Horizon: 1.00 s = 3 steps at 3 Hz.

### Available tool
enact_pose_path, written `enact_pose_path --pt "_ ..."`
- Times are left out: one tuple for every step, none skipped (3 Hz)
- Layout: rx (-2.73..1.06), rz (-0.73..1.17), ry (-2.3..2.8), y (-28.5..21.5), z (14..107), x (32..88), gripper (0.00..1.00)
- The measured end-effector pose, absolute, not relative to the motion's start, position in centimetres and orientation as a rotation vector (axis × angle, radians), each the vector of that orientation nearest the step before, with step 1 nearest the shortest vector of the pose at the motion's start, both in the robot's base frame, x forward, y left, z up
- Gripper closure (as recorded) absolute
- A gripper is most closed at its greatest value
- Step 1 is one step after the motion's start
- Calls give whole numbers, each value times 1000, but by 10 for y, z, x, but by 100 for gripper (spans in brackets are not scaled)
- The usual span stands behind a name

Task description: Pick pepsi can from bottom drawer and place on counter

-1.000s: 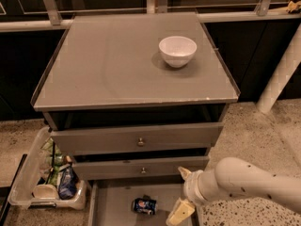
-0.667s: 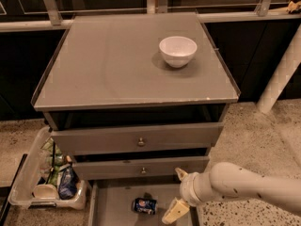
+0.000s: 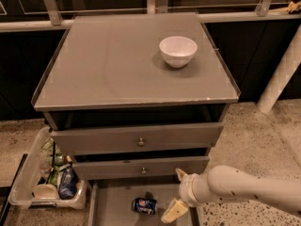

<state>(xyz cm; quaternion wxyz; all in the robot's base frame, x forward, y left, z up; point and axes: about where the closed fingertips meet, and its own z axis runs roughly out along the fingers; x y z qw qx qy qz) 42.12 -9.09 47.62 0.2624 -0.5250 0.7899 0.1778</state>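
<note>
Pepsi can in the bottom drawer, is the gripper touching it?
Apart. The camera view shows the gripper just right of the pepsi can, over the bottom drawer, with a strip of bare drawer floor between them.

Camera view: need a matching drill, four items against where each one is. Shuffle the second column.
Items
1. pepsi can
2. white bowl
3. gripper
4. clear bin

Places
A. on the counter, right rear part
B. beside the bottom drawer, on its left
C. inside the bottom drawer, on its floor
D. open, over the bottom drawer's right side, just right of the can

Pairs: 1-C, 2-A, 3-D, 4-B
</note>
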Motion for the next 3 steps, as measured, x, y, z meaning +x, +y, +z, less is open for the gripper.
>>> enact_pose_path --pt "-1425 390 2083 -102 440 442 0" --pt "-1445 342 2021 -117 385 462 0" --pt "-1469 359 1922 -120 344 483 0"
